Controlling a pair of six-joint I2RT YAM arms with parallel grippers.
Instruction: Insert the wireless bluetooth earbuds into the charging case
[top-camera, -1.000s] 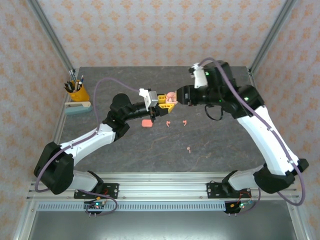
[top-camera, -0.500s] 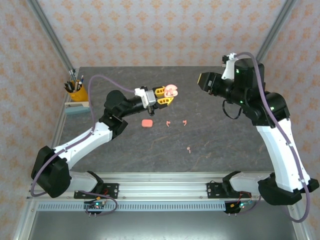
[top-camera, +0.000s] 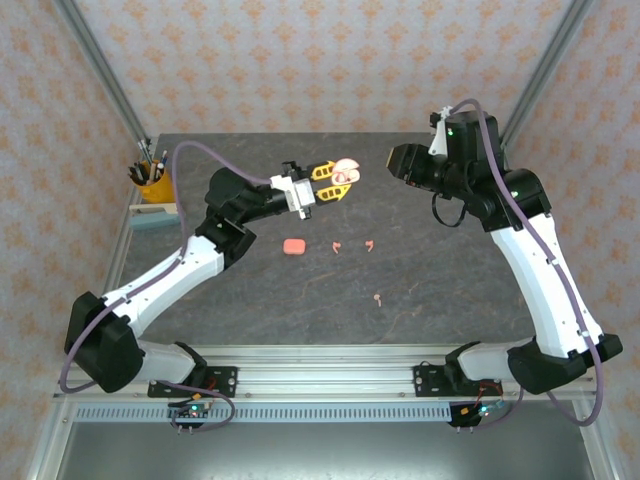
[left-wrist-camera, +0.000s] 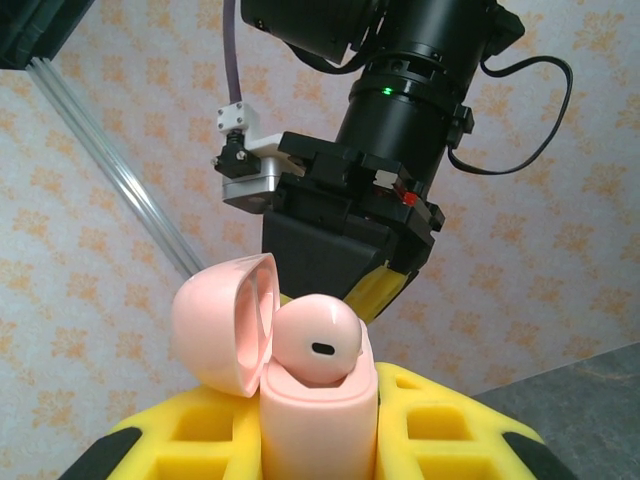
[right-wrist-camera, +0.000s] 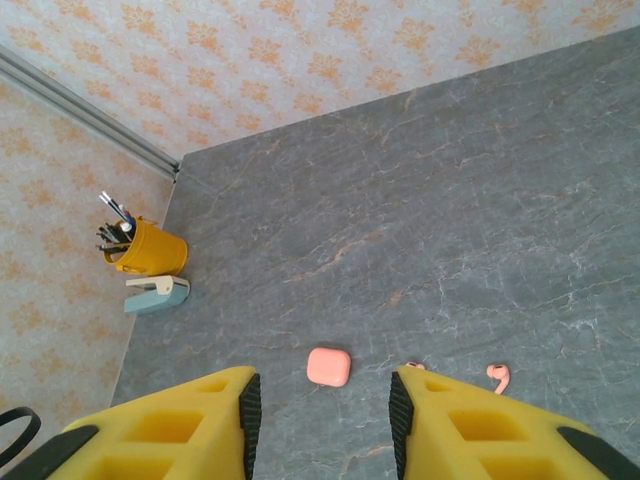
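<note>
1. Pale-pink glossy plastic charging case (left-wrist-camera: 318, 425), lid open, is clamped upright in the left gripper (top-camera: 333, 183) at upper centre of the overhead view; one seated earbud (left-wrist-camera: 315, 342) shows.
2. Right gripper (right-wrist-camera: 322, 408) hangs part-open, empty.
3. Three tiny pink stemmed earbuds (top-camera: 337, 245) lie mid-frame on the grey stone-look table (top-camera: 450, 280) — probably light and slippery; pinch across the stem.

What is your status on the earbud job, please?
Left hand shut on open charging case, one earbud seated, held in the air. Right hand open, empty. Three earbuds and closed case loose on table. No obstruction seen.
</note>
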